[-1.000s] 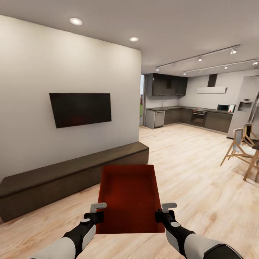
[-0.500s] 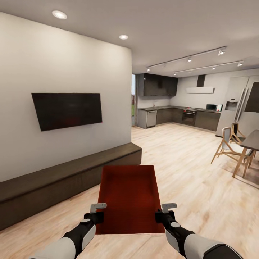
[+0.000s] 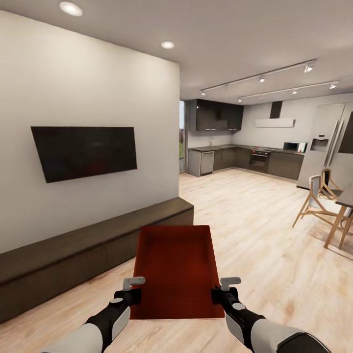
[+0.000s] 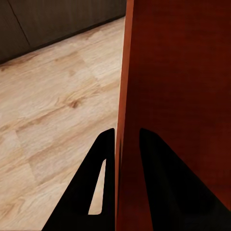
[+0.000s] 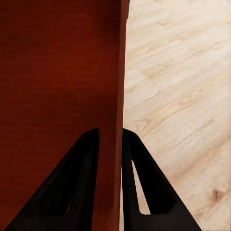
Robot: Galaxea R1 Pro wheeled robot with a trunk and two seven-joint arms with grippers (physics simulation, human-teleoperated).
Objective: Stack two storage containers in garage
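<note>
The storage container [image 3: 176,269] hangs over the living-room wood floor [image 3: 264,235], long axis pointing away from the robot, left gripper [image 4: 126,139] and right gripper [image 5: 110,137] each clenched on a near side wall.

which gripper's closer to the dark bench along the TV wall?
Left. The left gripper clamps the storage container's wall on the side facing the bench; the right gripper clamps the opposite wall, with the container between it and the bench.
</note>
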